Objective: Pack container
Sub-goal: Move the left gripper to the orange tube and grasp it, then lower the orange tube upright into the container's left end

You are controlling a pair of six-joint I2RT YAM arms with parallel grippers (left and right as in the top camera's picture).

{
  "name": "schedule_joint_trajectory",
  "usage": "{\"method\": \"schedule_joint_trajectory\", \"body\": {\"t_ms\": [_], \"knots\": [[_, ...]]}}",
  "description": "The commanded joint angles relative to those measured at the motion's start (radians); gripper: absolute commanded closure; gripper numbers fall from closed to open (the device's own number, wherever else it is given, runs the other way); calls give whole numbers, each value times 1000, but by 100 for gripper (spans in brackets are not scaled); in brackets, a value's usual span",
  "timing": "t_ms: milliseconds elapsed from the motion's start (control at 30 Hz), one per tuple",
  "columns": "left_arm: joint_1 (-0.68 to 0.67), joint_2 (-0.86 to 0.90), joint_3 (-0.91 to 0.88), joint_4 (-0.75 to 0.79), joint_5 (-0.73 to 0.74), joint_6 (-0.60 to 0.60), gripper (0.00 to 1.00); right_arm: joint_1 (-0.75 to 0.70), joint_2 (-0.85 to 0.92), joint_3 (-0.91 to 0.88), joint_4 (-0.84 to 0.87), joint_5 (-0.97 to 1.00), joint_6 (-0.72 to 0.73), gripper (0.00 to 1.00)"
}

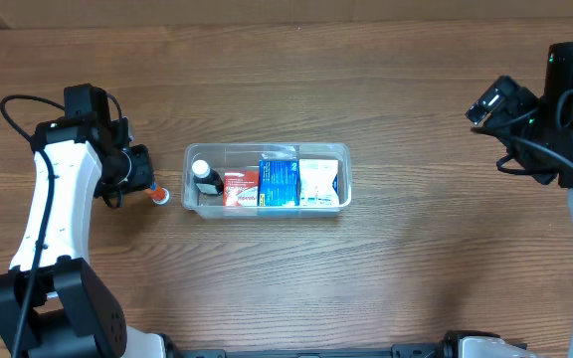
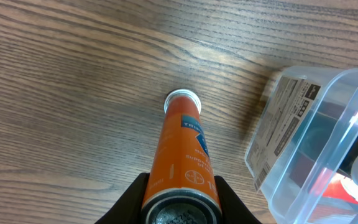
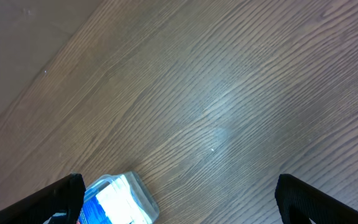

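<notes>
The clear container sits mid-table and holds a white-capped dark bottle, a red box, a blue box and a white box. My left gripper is shut on an orange tube with a white cap, just left of the container. The tube's capped end points down at the table. The tube shows in the overhead view too. The container's corner shows at the right of the left wrist view. My right gripper is open and empty, far right, above bare wood.
The wooden table's far edge runs along the top of the overhead view. The container's end with the white box shows at the bottom left of the right wrist view.
</notes>
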Motion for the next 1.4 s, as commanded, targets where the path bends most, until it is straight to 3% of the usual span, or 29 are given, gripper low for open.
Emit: {"method": "schedule_joint_trajectory", "body": {"t_ms": [0,67,167,267,333,500,700,967,1367], "knots": [[5,-5,-2,-13,11,3,95,-3,0,9,4,-1,-6,0],[5,-12,50,-78,11,3,95,-3,0,9,4,-1,-6,0],[1,-35,251,-291,68,1,92,-3,0,9,4,-1,-6,0],[-45,-79,467,-467,71,16,95,-3,0,9,4,-1,-6,0],[-98,-127,549,-512,71,15,95,-3,0,9,4,0,-6,0],[-233,-191,555,-516,70,-12,95,-3,0,9,4,-1,-6,0],[-347,-150,430,-440,53,-19,94,-3,0,9,4,-1,-6,0],[-349,-148,116,-279,29,-27,94,-3,0,9,4,-1,-6,0],[-349,-148,-101,-22,-39,-27,85,-3,0,9,4,0,-6,0]]}}
